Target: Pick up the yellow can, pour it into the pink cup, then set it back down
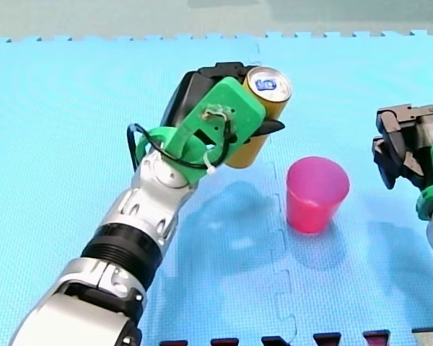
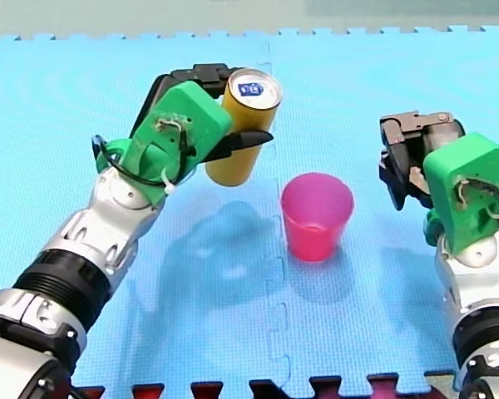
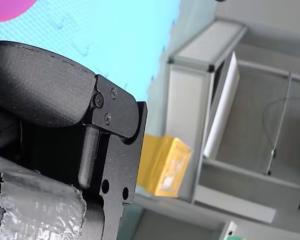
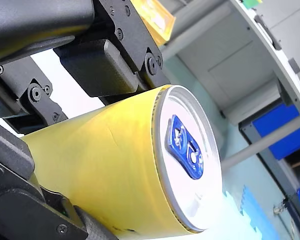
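Left hand (image 2: 187, 116) pinches the tilted yellow aluminium can (image 2: 243, 125) mid-body, lifted over the blue foam mat's (image 2: 66, 83) middle beside the pink plastic cup (image 2: 316, 214); likely light, slick, dentable. Right hand (image 2: 412, 158) hangs empty near the mat's right edge.

Yellow metal drink can (image 2: 239, 137) up in the air, pink plastic cup (image 2: 316, 218) parked below

The can, silver lid and blue pull tab showing, sits clamped in the left hand (image 2: 187, 120), leaning a bit, off the blue foam mat (image 2: 233, 324). It's just left of the cup and not touching it. The cup stands upright on the mat, mouth up.
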